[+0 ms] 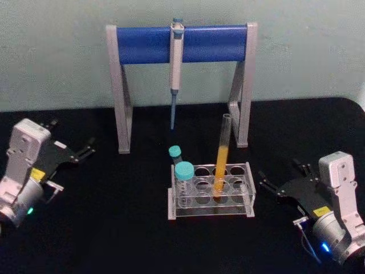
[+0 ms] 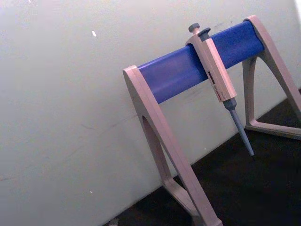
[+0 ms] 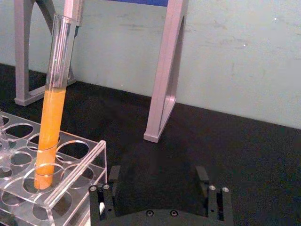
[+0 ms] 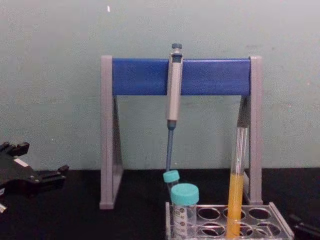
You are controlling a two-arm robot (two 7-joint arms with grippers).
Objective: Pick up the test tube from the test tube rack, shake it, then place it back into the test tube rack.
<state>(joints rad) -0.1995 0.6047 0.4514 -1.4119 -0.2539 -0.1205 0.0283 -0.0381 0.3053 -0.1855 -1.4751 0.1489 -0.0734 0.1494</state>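
The test tube [image 1: 222, 157] stands upright in a middle hole of the test tube rack [image 1: 249, 188] at the centre of the black bench [image 1: 114, 228], untouched. The right end effector [image 1: 283, 185] rests at about 3 o'clock from the rack with its fingers spread and empty; the left end effector [image 1: 80, 151] sits well off at 9 o'clock, also released. Judging from here, a careless reach could knock the tall, uncapped tube, spilling orange liquid, or bump the teal-capped tubes [image 1: 183, 171] beside it.
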